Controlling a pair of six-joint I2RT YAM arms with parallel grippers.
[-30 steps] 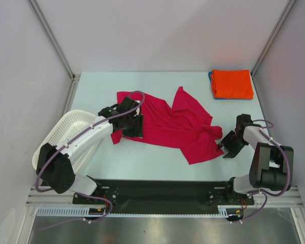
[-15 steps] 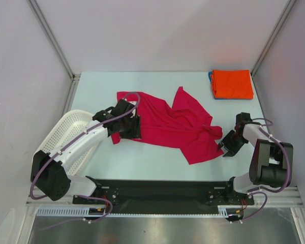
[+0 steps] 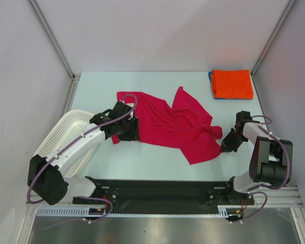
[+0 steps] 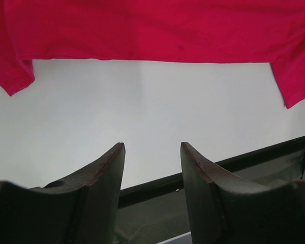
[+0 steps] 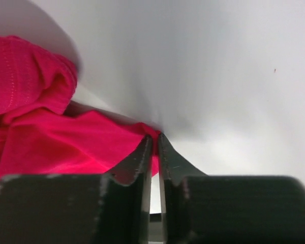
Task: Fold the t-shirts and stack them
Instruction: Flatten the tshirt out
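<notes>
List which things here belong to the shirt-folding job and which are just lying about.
Job: crumpled crimson cloth t-shirt; folded orange cloth t-shirt; blue cloth t-shirt under it, only an edge showing.
Lying about: white perforated plastic basket.

No legible text, label, brand, number or sign was found in any view; nothing was readable.

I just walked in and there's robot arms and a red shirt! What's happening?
Two robot arms are working on folding t-shirts. A crimson cloth t-shirt lies spread out and rumpled, not yet folded. The right gripper is pinched shut on its edge, while the left gripper hangs open at the shirt's other side, holding nothing. A folded orange t-shirt sits on a blue one in the far corner.
</notes>
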